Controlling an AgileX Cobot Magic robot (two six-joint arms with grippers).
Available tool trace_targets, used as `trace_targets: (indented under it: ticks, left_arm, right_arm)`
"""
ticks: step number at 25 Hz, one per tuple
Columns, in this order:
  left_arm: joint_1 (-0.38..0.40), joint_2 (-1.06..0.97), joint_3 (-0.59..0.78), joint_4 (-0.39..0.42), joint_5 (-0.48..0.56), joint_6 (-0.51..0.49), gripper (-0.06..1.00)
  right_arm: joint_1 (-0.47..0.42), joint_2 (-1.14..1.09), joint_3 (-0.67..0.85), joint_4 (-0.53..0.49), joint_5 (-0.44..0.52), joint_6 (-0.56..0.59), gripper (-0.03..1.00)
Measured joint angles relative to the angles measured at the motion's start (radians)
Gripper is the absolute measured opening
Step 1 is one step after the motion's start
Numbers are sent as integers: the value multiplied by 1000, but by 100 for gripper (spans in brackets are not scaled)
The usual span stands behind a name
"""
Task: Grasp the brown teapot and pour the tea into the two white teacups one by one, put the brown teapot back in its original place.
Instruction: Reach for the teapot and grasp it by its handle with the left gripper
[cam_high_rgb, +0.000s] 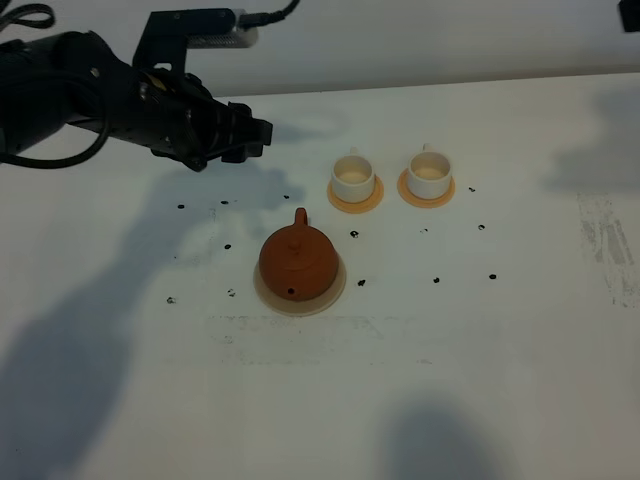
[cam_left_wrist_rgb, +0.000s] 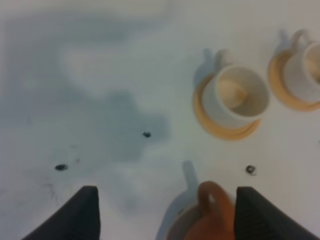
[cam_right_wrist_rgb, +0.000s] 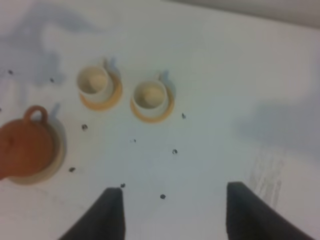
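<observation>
The brown teapot (cam_high_rgb: 296, 260) sits on the pale beige disc (cam_high_rgb: 333, 296), its original place, at the table's middle; its loop handle points to the back. Behind and right of it stand the two white teacups (cam_high_rgb: 353, 176) (cam_high_rgb: 429, 172), each on an orange coaster. My left gripper (cam_high_rgb: 255, 135) hovers open at the back left, well apart from the teapot. In the left wrist view the teapot handle (cam_left_wrist_rgb: 215, 210) shows between the open left gripper (cam_left_wrist_rgb: 167, 192) fingers, with both teacups (cam_left_wrist_rgb: 240, 95) (cam_left_wrist_rgb: 307, 70) beyond. My right gripper (cam_right_wrist_rgb: 172, 205) is open and empty, looking at the teapot (cam_right_wrist_rgb: 25, 145) and teacups (cam_right_wrist_rgb: 93, 81) (cam_right_wrist_rgb: 149, 95).
Small black marks (cam_high_rgb: 353, 234) dot the white table around the teapot and cups. The table's back edge (cam_high_rgb: 450, 85) runs behind the cups. A scuffed patch (cam_high_rgb: 605, 240) lies at the right.
</observation>
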Motion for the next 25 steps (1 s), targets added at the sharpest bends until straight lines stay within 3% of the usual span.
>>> trace_targets:
  ticks: [2, 6, 25]
  left_arm:
    - [-14, 0, 0, 77, 0, -69, 56]
    - [-31, 0, 0, 158, 0, -169, 55]
    - [-127, 71, 0, 177, -43, -263, 53]
  right_arm:
    - [0, -52, 1, 0, 2, 7, 47]
    - [0, -159, 49, -1, 6, 12, 47]
    - [0, -764, 532, -53, 10, 19, 47]
